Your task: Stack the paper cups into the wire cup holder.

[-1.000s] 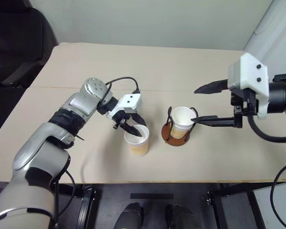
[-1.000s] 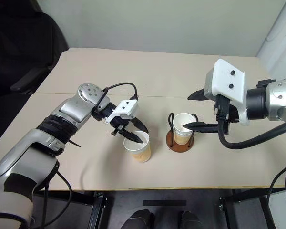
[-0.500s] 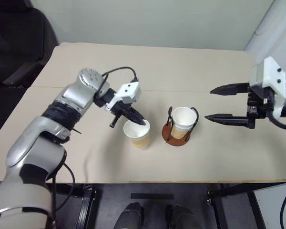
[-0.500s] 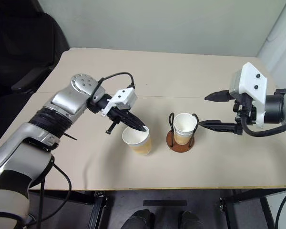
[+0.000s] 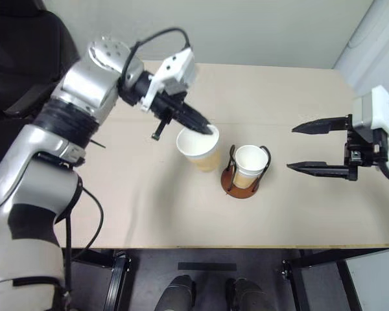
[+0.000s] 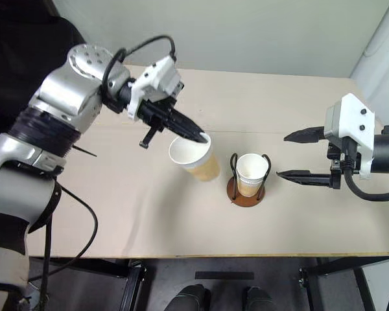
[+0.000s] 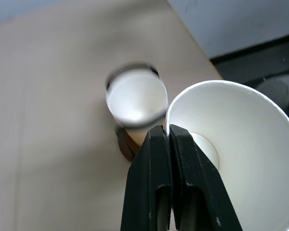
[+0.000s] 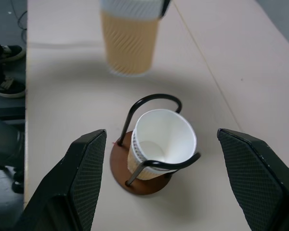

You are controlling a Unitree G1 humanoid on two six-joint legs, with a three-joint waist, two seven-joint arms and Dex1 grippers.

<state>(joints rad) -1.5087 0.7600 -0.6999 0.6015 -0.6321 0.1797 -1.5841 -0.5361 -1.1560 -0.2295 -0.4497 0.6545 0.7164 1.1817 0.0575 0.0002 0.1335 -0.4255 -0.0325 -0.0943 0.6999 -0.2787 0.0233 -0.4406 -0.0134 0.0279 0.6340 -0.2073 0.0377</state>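
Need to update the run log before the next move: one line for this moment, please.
left tool: shut on paper cup rim, lifted beside wire cup holder | holder: one cup seated | right tool: open, apart

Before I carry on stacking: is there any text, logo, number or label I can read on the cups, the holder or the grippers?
None readable.
Cup in the wire cup holder: small dark marks under the rim, too small to read.
Cup held by the left gripper: plain ribbed wall, no print visible.
Right gripper: no label visible.

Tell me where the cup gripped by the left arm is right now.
The lifted cup hangs above the table, pinched at its rim by the left gripper, just left of the wire cup holder.
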